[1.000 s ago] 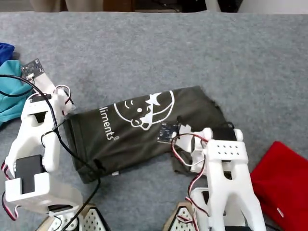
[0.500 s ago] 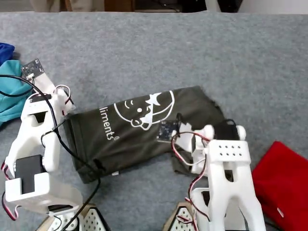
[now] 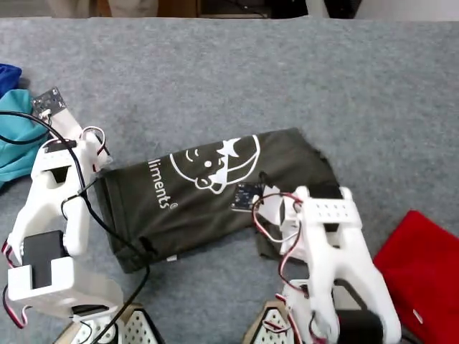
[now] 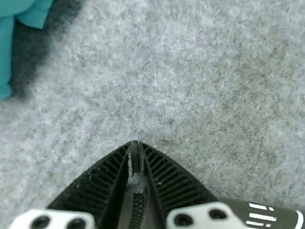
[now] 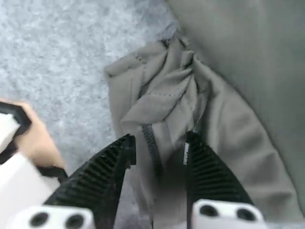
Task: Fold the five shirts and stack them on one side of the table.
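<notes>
My right gripper (image 5: pixel 159 138), jaws parted to a middling gap and gripping nothing, hangs just above the bunched sleeve (image 5: pixel 162 90) at the near right corner of the dark olive shirt (image 3: pixel 208 197), close to the near edge of the table (image 3: pixel 301 79). In the past second my right arm has swung slightly and resettled over that corner, while the shirt has not shifted. I judge that the loose sleeve has yet to be pinched and tucked, so this fold is only partly made. The shirt lies print up in a rough rectangle at the table's middle. A red shirt (image 3: pixel 419 265) waits at the near right corner. My left gripper (image 4: pixel 135 143), shut, stays still at the far left corner of the olive shirt. A teal shirt (image 3: pixel 14 147) lies just beside it and a blue one (image 3: pixel 7 75) beyond, neither yet stacked.
</notes>
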Motion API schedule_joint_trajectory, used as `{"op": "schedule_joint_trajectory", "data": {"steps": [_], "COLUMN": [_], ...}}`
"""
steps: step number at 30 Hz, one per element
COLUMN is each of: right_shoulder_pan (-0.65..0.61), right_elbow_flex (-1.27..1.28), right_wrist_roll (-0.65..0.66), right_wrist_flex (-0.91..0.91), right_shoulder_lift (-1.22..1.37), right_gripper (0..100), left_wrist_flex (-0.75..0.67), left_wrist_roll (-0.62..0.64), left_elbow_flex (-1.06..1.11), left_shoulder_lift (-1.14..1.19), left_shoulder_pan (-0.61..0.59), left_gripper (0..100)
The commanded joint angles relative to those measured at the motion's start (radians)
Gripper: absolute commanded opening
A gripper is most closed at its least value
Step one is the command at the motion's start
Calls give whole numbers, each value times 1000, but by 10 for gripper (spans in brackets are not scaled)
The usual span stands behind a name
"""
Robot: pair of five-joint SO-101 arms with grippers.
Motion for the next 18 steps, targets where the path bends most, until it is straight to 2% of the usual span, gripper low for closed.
{"op": "schedule_joint_trajectory", "data": {"steps": [1,5,12,18], "right_shoulder_pan": [-8,-4,-7,-10], "right_elbow_flex": [-21,-61,-70,-73], "right_wrist_roll": [-9,-11,-11,-44], "right_wrist_flex": [-49,-51,-55,-55], "right_shoulder_lift": [76,116,116,114], "right_gripper": [185,181,27,8], "left_wrist_flex": [2,2,3,3], "left_wrist_roll": [2,2,2,2], "left_elbow_flex": [-51,-51,-51,-51], "left_shoulder_lift": [-4,-4,-4,-4], "left_shoulder_pan": [-3,-3,-3,-3], "left_gripper": [24,24,24,24]}}
